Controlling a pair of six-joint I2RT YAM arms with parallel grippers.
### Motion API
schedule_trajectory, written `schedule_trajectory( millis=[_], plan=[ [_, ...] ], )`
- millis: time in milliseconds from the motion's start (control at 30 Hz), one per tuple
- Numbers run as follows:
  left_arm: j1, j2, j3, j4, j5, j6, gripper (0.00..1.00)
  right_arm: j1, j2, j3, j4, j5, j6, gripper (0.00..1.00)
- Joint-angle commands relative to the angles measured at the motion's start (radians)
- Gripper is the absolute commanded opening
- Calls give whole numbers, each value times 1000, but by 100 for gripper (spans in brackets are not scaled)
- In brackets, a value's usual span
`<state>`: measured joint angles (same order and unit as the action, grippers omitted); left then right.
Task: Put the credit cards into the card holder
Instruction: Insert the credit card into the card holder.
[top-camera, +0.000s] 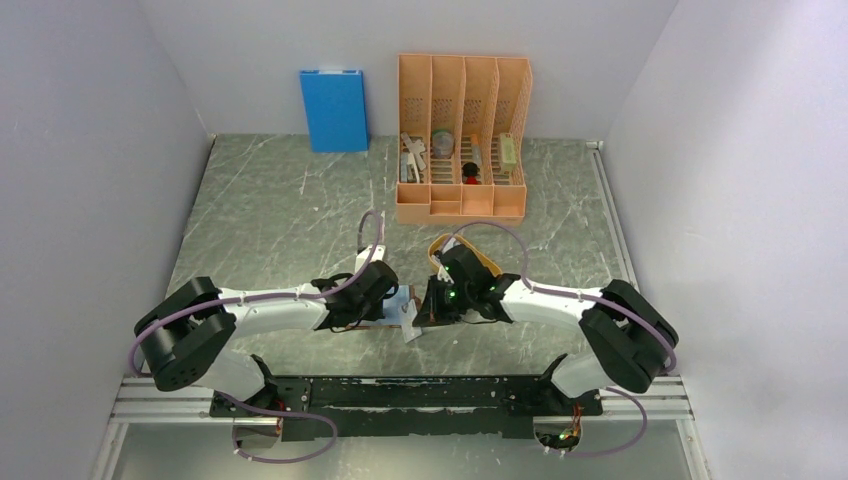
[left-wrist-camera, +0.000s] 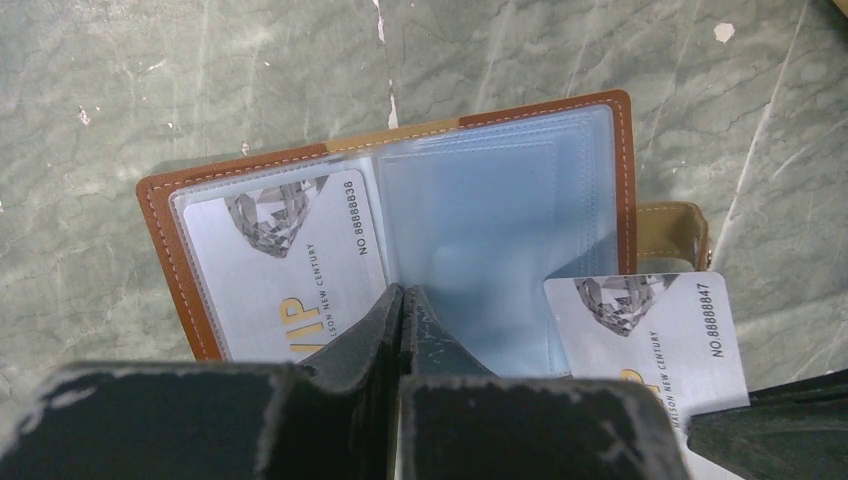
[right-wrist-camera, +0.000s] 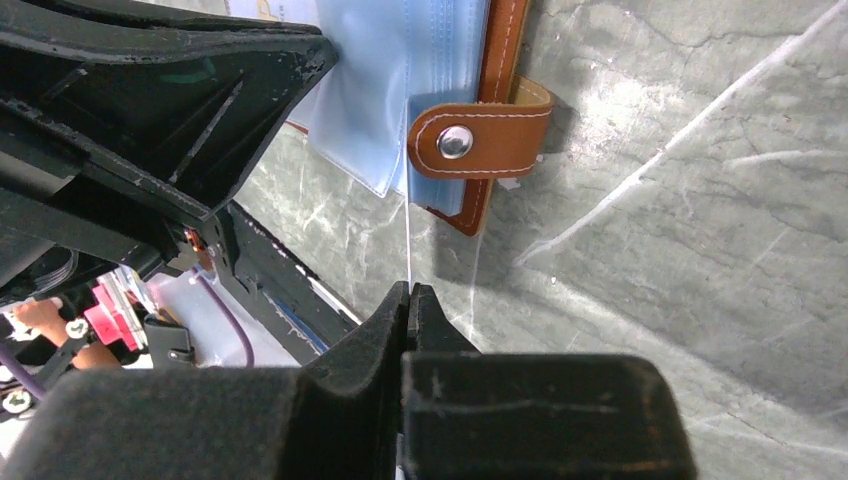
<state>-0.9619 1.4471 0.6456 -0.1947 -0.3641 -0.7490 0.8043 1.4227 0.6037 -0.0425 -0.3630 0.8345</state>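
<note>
Okay, right gripper (right-wrist-camera: 408, 292) pinches a card (left-wrist-camera: 650, 340) beside the card holder (left-wrist-camera: 160, 230), left gripper (left-wrist-camera: 402, 296) clamps its sleeve (left-wrist-camera: 480, 230); I'd level the card.

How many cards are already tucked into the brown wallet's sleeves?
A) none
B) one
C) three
B: one card sits in the left sleeve of the wallet; the second card lies over its right edge, not yet sleeved.
</note>
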Motion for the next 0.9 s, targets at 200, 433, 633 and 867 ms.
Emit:
schedule_trajectory(
  millis=[200,433,633,867],
  plan=[
    [-3,-24,-15,-88,4,-9,5,-1,15,-12,135,-71,20,0],
    [-3,-63,24,-123,2,0,5,-1,53,15,143,-98,7,0],
    [-3,-95,47,-152,-5,10,9,0,87,19,178,-129,15,0],
    [-3,-149,76,-195,-1,20,30,1,107,26,204,-149,23,0]
  ],
)
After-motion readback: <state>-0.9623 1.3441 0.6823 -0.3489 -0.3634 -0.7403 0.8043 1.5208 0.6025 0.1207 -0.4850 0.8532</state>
